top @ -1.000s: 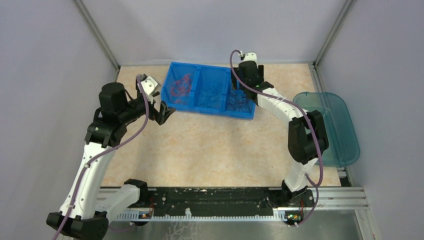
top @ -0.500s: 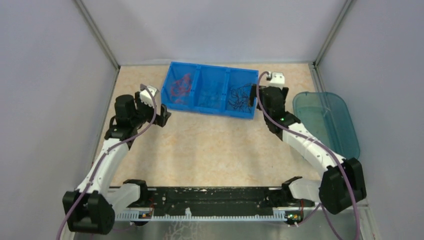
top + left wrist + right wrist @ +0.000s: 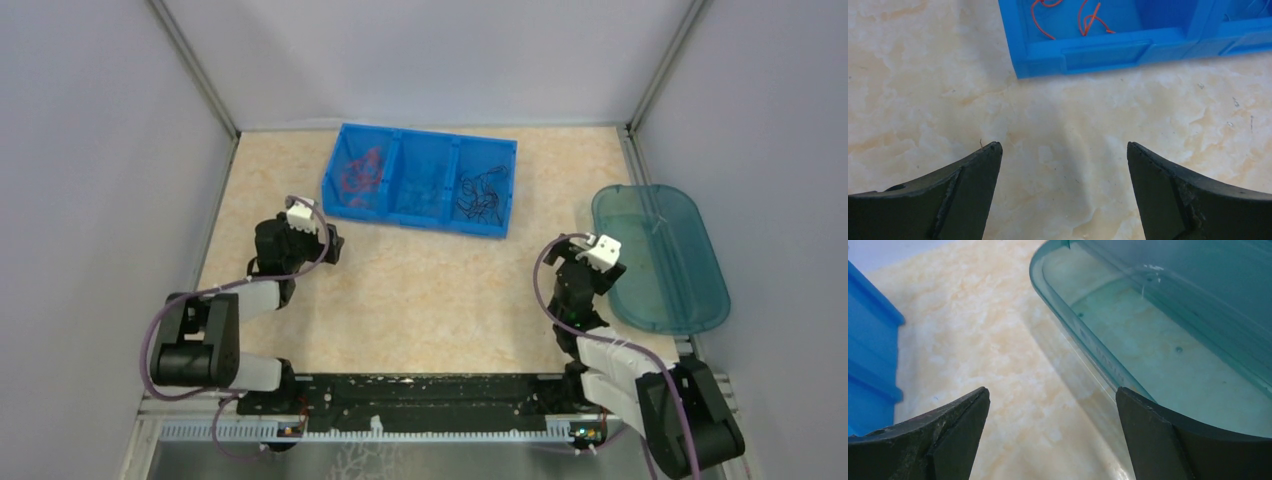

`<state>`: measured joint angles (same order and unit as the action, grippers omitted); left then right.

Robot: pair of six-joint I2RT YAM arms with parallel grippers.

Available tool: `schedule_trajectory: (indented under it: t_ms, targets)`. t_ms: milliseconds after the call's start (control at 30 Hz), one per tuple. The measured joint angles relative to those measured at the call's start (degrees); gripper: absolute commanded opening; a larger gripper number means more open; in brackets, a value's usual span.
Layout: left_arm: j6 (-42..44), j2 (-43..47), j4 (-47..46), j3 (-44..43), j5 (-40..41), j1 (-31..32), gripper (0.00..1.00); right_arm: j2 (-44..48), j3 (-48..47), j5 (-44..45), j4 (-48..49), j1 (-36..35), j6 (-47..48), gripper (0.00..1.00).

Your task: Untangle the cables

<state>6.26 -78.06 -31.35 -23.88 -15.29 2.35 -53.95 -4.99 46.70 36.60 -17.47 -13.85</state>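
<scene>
Beige marbled table [image 3: 440, 290] underneath everything. A blue three-slot bin [image 3: 415, 220] sits at the far side, and a teal see-through tray [image 3: 660, 262] lies off to the right. The left gripper [image 3: 1063, 150] hangs over bare table just short of the bin, jaws wide apart, nothing in them. Same deal for the right gripper [image 3: 1053, 392], right beside the tray's edge. Red cables [image 3: 358, 172] lie in the bin's left slot, black cables [image 3: 480, 195] in the right one.

You'll see a blue three-compartment bin [image 3: 415, 221] at the far side of the beige marbled desk [image 3: 430, 290]. On your right, a translucent teal tray [image 3: 665, 270] lies flat at the desk's edge, well apart from the bin.
</scene>
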Motion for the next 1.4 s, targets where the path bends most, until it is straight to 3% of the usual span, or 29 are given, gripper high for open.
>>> schedule_trajectory:
  t_ms: [167, 300, 467, 567, 833, 1000, 1400]
  targets:
    - [0.0, -5.3, -13.5, 3.2, 1.9, -0.1, 1.0, -8.8, -0.5, 2.3, 13.6, 3.3, 2.6, 0.99]
    - [0.0, -8.7, -22.8, 6.8, 3.6, -0.2, 1.0, -17.3, -0.7, 3.7, 20.7, 6.1, 4.1, 0.99]
    - [-0.2, -12.1, -33.7, 10.8, 6.6, -0.2, 1.0, -21.0, -0.8, 4.0, 26.4, 7.8, 4.9, 0.99]
    - [-0.3, -12.2, -35.8, 11.2, 7.7, -0.2, 1.0, -21.4, -1.5, 2.6, 26.8, 8.3, 5.2, 0.99]
    - [-0.5, -12.2, -36.4, 10.1, 9.2, -0.2, 1.0, -25.6, -2.0, -14.1, 31.8, 8.2, 13.5, 0.99]
    - [-0.5, -12.2, -36.4, 10.1, 9.4, -0.2, 1.0, -26.6, -6.3, -21.1, 26.9, 9.9, 14.1, 0.99]
    - [-0.6, -12.2, -36.4, 10.1, 9.6, -0.2, 1.0, -26.8, -7.9, -25.7, 24.7, 11.3, 13.9, 0.99]
